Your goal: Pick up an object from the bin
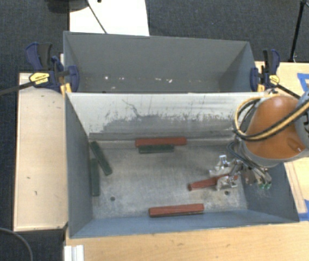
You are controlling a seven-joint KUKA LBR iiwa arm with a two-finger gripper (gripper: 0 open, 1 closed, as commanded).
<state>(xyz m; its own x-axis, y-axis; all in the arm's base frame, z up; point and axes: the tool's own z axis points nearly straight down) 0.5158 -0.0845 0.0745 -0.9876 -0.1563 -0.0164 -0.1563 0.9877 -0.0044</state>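
Camera view: gripper sits low at right of bin; open or closed, can't tell. Short red-brown stick lies flat on the floor, right end at gripper tip, rest pointing left. Risk: contact only at stick's end, so it may pivot or slip out on lift, or get nudged twd longer red-brown stick by front wall.

Grey metal bin: long red-brown flat stick along the back wall, dark green flat stick just before it. Tilted green stick and straight green stick by the left wall. Second red-brown stick near the front edge. Short red-brown stick right of centre, gripper at its right end.
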